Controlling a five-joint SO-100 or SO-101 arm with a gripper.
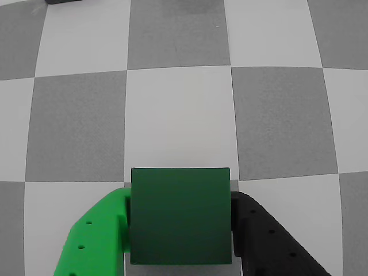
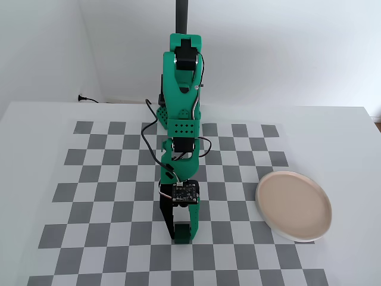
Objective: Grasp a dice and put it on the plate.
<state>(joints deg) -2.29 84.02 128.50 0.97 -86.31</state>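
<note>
Closest to the wrist camera sits the dice (image 1: 180, 215), a dark green cube with plain faces, filling the lower middle of that view. It is clamped in the gripper (image 1: 180, 230): a bright green finger (image 1: 100, 236) presses its left side and a black finger (image 1: 270, 238) presses its right side, both touching it. Beneath and beyond it lies the board (image 1: 178, 115) of grey and white squares; whether the cube rests on the board or is raised off it cannot be told. In the fixed view the green arm (image 2: 181, 101) reaches down toward the camera, and its gripper (image 2: 180, 233) points down near the board's (image 2: 101, 196) front middle; the dice is visible there between the fingers. To the right in that view, well apart from the gripper, the plate (image 2: 262, 205) lies on the board's right edge, beige-pink inside with a paler rim. A white table (image 2: 36, 131) carries everything.
</note>
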